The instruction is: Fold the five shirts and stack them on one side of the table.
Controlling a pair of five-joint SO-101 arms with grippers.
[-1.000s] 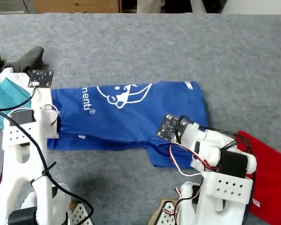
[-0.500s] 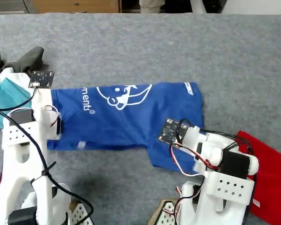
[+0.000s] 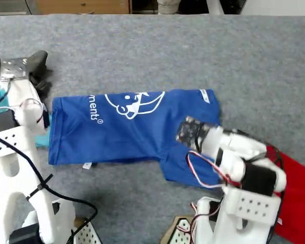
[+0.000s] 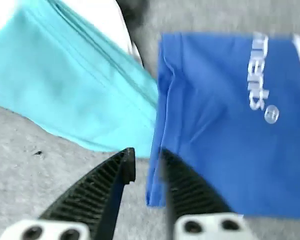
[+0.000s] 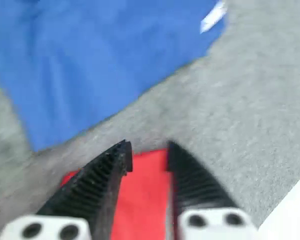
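White lettering (image 3: 95, 108) (partial) on blue shirt (image 3: 142, 137)

A table (image 3: 142, 46) covered in coarse grey felt spreads across the scene under even, soft light; past its far edge stands a pale wooden cabinet (image 3: 81, 6) front; beside it a dark gap (image 3: 142, 6); farther along, a white panel (image 3: 279, 7).

Bright, even overhead light; soft, faint shadows on the grey table (image 3: 142, 51).

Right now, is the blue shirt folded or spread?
Partly folded: blue shirt lies as a band, print cut at its far edge, sleeve out.
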